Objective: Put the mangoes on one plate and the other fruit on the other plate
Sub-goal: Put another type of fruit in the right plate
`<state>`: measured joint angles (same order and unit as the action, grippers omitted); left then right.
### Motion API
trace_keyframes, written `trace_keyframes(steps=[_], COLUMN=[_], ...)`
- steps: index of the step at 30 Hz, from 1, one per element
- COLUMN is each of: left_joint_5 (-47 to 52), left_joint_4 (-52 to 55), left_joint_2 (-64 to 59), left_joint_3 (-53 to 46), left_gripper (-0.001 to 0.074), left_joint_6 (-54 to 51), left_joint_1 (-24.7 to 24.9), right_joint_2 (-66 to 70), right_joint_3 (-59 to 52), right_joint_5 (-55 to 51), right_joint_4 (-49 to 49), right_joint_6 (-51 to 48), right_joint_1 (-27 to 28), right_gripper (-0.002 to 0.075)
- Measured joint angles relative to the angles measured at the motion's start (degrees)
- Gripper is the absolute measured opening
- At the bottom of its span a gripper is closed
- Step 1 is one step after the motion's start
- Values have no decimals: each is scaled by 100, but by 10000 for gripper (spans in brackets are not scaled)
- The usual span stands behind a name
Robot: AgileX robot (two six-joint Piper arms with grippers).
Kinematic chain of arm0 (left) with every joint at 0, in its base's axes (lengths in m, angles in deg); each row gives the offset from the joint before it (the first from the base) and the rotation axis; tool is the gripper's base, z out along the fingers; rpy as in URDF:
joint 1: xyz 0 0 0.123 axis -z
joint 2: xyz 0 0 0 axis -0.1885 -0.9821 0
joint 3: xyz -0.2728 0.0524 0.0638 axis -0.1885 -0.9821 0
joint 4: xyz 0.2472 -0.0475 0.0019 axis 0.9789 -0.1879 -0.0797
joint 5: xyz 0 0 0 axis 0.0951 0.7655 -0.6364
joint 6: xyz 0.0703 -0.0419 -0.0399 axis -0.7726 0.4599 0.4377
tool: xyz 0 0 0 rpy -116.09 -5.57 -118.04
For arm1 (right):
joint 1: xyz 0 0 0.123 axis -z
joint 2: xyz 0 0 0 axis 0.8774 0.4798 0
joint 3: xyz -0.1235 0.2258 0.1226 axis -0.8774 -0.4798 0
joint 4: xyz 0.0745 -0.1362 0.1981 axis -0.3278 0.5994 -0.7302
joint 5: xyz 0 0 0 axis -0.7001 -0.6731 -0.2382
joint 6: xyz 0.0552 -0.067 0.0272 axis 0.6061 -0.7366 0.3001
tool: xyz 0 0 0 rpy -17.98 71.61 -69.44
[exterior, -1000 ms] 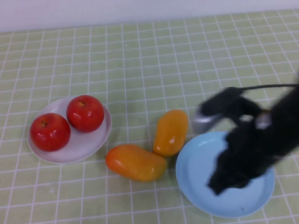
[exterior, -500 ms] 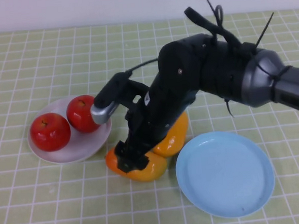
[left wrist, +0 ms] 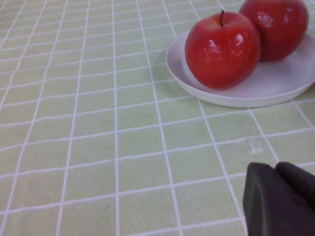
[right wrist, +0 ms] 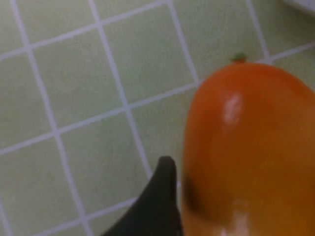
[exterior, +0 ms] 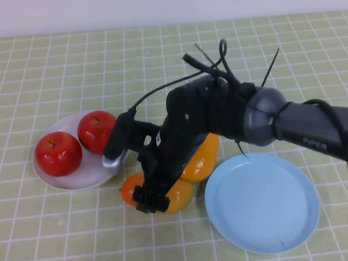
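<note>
Right gripper: lowered onto the nearer mango at the table's middle front. One dark finger lies against the fruit's side in the right wrist view. Finger spread: open, cannot tell how far.
Nearer mango: glossy, elongated, orange with a yellow lower edge; lies on the tablecloth, mostly covered by the right arm. A small green stem nub shows at its tip in the right wrist view.
Second mango: orange-yellow, just behind the nearer one, partly under the arm, beside the blue plate's rim.
Light blue plate: round, shallow rim, to the right of both mangoes.
White plate: round, smaller, to the left of the gripper; it carries two apples.
Apples: left apple and right apple, round, shiny red, close together.
Left gripper: low over the green checked tablecloth, near the white plate; nothing held.
</note>
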<state>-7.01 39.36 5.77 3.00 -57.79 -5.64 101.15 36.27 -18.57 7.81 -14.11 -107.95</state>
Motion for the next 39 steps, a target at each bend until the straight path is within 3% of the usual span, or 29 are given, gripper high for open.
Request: trace_keyframes(steps=[8, 12, 17, 21, 27, 33, 39], left_joint_5=[0, 0, 0, 0, 0, 0, 0], left_joint_4=[0, 0, 0, 0, 0, 0, 0], left_joint_2=[0, 0, 0, 0, 0, 0, 0], left_joint_3=[0, 0, 0, 0, 0, 0, 0], left_gripper=[2, 2, 2, 2, 2, 2, 2], left_joint_6=[0, 0, 0, 0, 0, 0, 0], left_joint_1=[0, 0, 0, 0, 0, 0, 0], right_joint_2=[355, 379, 246, -214, -1474, -2270, -2081], right_joint_3=[0, 0, 0, -102, -1147, -2630, -3082], right_joint_5=[229, 229, 229, 218, 193, 394, 616], right_joint_4=[35, 95, 175, 557, 1308, 1697, 1422], right_joint_6=[-3, 51, 1278, 2852, 4621, 5425, 5516], right_joint_1=[0, 0, 46, 80, 182, 554, 766], right_gripper=[681, 570, 569, 569, 569, 569, 569])
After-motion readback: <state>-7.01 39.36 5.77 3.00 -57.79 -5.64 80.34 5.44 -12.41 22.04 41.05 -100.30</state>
